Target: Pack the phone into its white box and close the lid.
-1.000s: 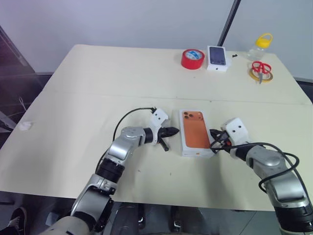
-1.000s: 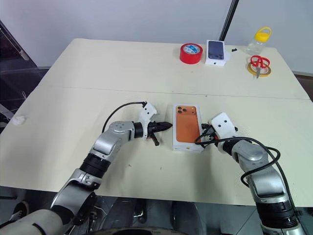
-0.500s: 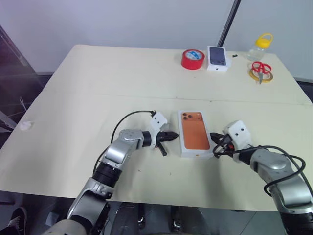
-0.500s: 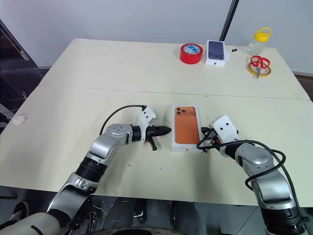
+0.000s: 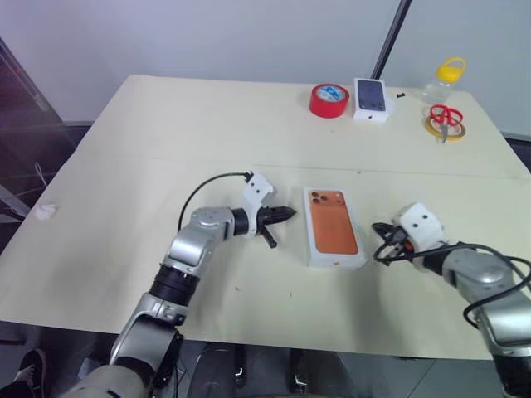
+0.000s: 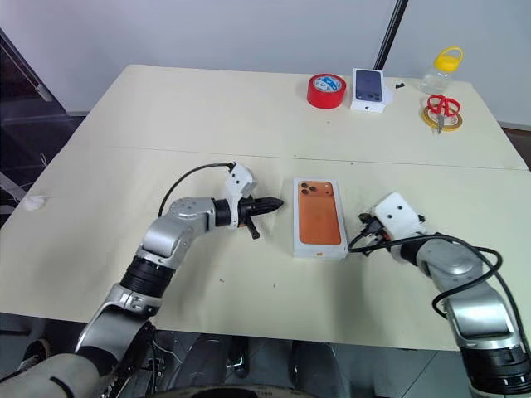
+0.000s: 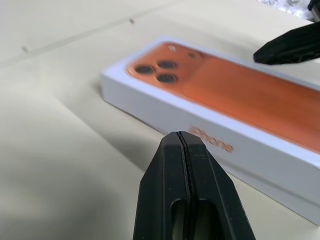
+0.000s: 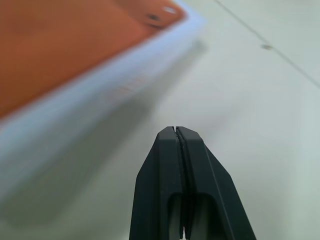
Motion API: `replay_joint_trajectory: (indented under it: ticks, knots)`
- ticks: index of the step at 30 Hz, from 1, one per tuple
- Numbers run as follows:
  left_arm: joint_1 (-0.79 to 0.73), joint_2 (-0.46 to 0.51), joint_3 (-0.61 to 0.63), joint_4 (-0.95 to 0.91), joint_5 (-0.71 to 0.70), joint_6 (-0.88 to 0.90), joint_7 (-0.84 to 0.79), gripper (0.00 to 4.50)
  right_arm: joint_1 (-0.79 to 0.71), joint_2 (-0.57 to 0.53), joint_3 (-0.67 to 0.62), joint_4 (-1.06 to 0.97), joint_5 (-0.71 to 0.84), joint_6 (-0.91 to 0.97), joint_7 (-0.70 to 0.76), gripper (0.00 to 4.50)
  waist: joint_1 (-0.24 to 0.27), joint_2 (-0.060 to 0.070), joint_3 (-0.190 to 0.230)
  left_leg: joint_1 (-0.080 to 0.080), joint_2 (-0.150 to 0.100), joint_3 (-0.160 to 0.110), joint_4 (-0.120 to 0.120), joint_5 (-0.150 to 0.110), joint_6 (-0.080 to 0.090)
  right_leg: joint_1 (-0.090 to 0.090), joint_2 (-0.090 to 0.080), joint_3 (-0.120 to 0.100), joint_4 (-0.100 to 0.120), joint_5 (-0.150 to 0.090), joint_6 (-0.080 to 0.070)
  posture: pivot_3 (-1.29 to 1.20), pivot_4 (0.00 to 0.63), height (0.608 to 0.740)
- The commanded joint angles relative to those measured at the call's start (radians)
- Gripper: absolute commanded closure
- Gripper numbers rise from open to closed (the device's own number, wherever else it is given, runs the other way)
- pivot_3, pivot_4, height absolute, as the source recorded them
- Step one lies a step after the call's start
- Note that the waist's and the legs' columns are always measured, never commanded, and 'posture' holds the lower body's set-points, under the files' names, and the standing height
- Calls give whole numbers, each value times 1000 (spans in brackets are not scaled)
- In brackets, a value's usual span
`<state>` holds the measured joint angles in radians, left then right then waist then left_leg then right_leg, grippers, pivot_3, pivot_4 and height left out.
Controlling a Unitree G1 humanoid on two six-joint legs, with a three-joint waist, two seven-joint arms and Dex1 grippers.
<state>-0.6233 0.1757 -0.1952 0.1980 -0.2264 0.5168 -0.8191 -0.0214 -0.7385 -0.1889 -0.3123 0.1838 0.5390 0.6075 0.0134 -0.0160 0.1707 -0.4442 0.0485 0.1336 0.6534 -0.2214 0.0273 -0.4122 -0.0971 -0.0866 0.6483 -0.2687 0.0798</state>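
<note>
Your left gripper has its fingers pressed flat together on nothing, pointing at the lid from just beside its long edge without touching it. Your right gripper is likewise pinched closed and empty, near the opposite side, a clear gap between them. The lid sits square on the table with the orange phone picture up, and no tray rim or loose phone shows, so you can judge the packing done and the closing step finished or nearly so. Next you only need to check the lid is fully seated, then draw both arms clear. The left wrist view gives you the lid's white side wall and printed lettering, which the head views don't resolve
</note>
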Motion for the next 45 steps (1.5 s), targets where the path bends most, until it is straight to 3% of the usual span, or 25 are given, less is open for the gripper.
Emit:
replay_joint_trajectory:
  ticks: [1, 6, 10, 16, 22, 26, 27, 30, 35, 37, 45]
  knots:
    - [-82, -66, 17, 48, -29, -64, -3, 4500, -80, 29, -118, -11, 117, 21, 5, 4465, 0, 0, 0, 0, 0, 0, 0, 0, 0, 0, 0, 0, 0, 0, 0, 0, 150, 733]
    - [-208, -186, 11, 235, 2, -168, 18, 4500, -73, 80, -101, -136, 296, 89, 85, 4465, 2, 0, 0, 0, 0, -1, 0, 0, 0, 1, 0, 0, 0, 0, 0, 0, 150, 733]
    - [-275, -210, -59, 382, 90, -201, 19, 4500, 6, 39, 12, -195, 255, 82, 127, 4465, 0, 0, 0, 0, 0, -1, 0, 0, 1, 1, 0, -1, 0, 0, 1, 0, 150, 733]
    - [-220, -168, -171, 441, 192, -256, -49, 4500, 24, -52, 232, -264, 99, 78, 121, 4465, -9, 0, 0, 0, 1, -1, 0, -1, 1, 0, 1, -1, 0, 0, 0, 0, 150, 733]
    - [-176, -139, -161, 409, 191, -243, -66, 4500, 14, -51, 236, -241, 73, 77, 101, 4465, -3, -2, -2, 1, 1, -1, 0, -1, 1, 2, 0, -1, 0, 0, 0, 0, 150, 733]
    - [-175, -144, -87, 389, 118, -176, -81, 4500, -2, -34, 202, -201, 78, 63, 90, 4465, -3, -2, -2, 1, 1, -1, 1, -1, 1, 2, 0, -1, 0, 0, 0, 0, 150, 733]
    - [-171, -138, -73, 367, 104, -185, -91, 3963, -8, -23, 177, -193, 113, 80, 98, 4500, -3, -2, -2, 1, 1, -1, 1, -1, 1, 2, 0, -1, 0, 0, 0, 0, 150, 733]
    - [-147, -98, -21, 240, 47, -155, -113, 2653, -37, 16, 78, -181, 219, 90, 115, 3597, -7, -2, -2, 1, 1, -1, 1, -1, 1, 1, 0, -1, 0, 0, 0, 0, 150, 733]
    - [-77, 96, 108, 8, -86, -25, -196, 82, -41, 15, -68, -138, 305, 58, 158, 1059, -10, -2, -1, 1, 1, -1, 0, 0, 0, 1, 0, -1, 1, 0, 0, 0, 150, 733]
    - [-52, 168, 150, -20, -124, 42, -202, 0, -9, -27, -81, -131, 296, 34, 209, 12, -9, -2, -2, 1, 1, -1, 0, 0, 0, 1, 0, -1, 1, 0, 0, 0, 150, 733]
    - [127, 398, 265, -137, -173, 63, -230, 0, 6, -78, -163, -2, 303, -48, 293, 12, -1, -2, -1, 1, 0, -1, 1, 0, 0, 2, -1, -1, 0, 0, 0, 0, 150, 733]
